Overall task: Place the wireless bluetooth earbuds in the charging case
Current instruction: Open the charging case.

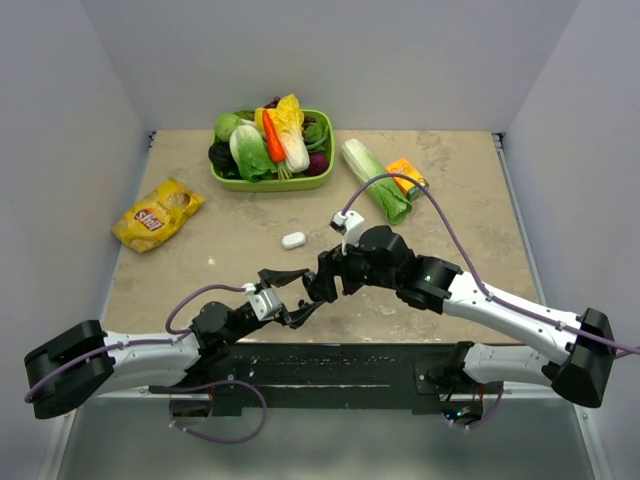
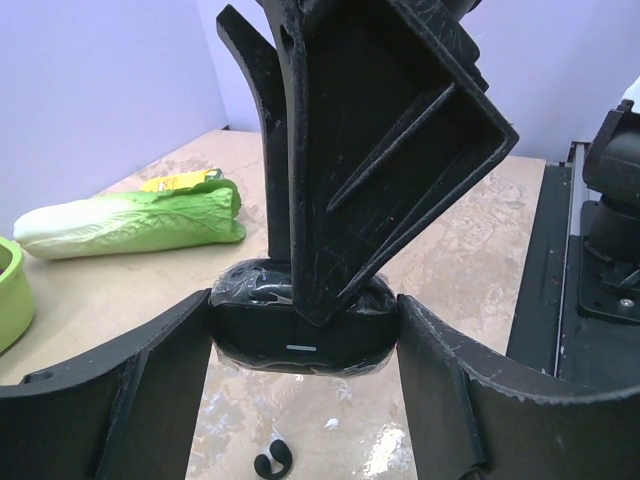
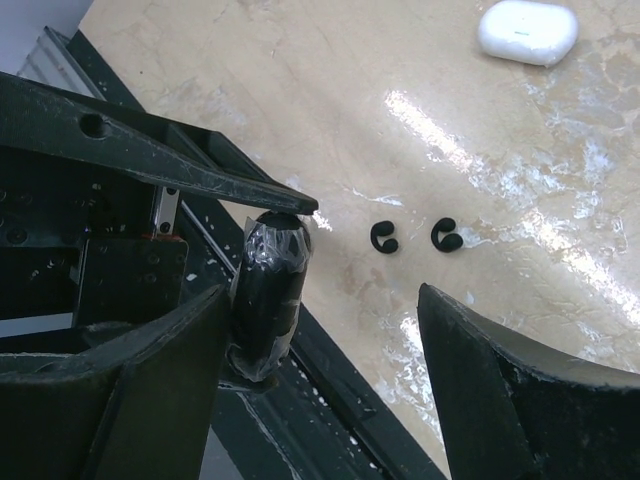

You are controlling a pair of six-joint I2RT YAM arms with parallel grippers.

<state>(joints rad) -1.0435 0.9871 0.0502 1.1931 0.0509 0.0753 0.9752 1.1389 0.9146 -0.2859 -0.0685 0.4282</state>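
Your left pincer (image 2: 305, 330) is pinching the black case (image 2: 300, 352), seemingly unopened; right pincer (image 3: 320, 300) is hanging spread. Both black earbuds (image 3: 384, 237) are lying on tabletop (image 3: 300, 90), none inserted.

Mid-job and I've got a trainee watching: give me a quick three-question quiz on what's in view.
1. True or false: both black earbuds lie on the table, outside any case.
2. The black case is: A) gripped in the left claw, B) lying flat on the table, C) out of every view.
3. Fill in: the lone case on the table is ___ in colour.
Key: 1 true; 2 A; 3 white.
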